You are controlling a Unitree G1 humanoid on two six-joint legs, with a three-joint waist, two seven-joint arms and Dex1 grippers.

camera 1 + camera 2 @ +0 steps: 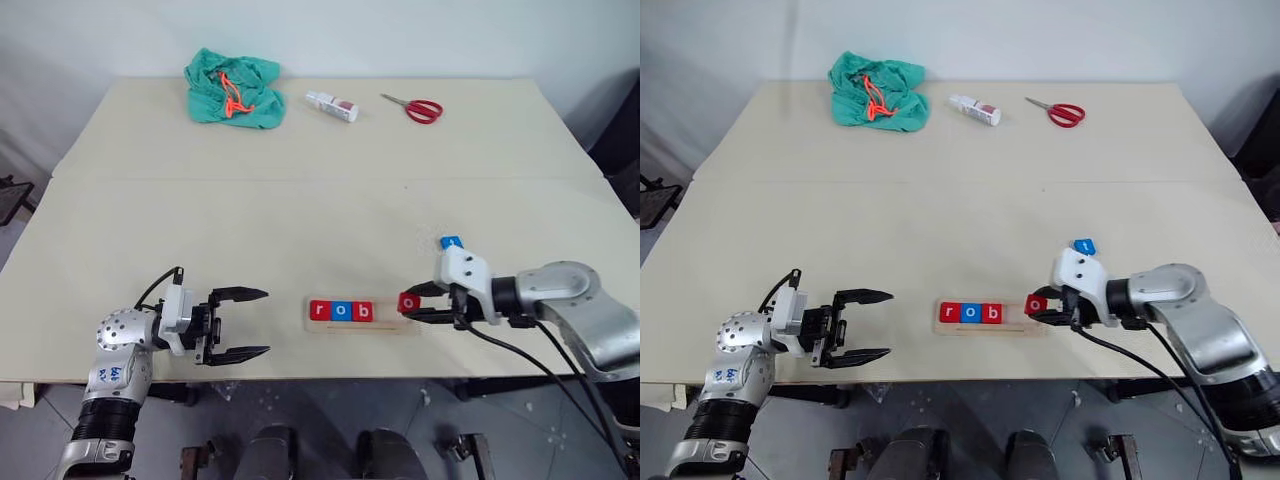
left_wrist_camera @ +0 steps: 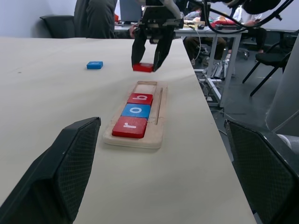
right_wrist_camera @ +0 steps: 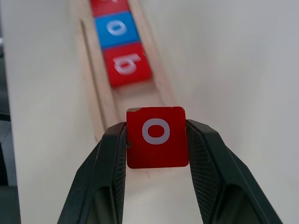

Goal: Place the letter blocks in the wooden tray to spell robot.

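The wooden tray (image 1: 392,325) lies near the table's front edge with three letter blocks in it: red r (image 1: 319,310), blue o (image 1: 342,311), red b (image 1: 364,311). My right gripper (image 1: 418,302) is shut on a red o block (image 3: 157,136), held just over the tray's right end. A blue block (image 1: 451,242) lies on the table behind the right wrist. To the left of the tray my left gripper (image 1: 241,324) stands open and empty, pointing toward it.
At the far side of the table lie a green cloth with an orange cord (image 1: 233,88), a small white bottle (image 1: 331,105) and red-handled scissors (image 1: 414,107). A seam (image 1: 300,181) runs across the table's middle.
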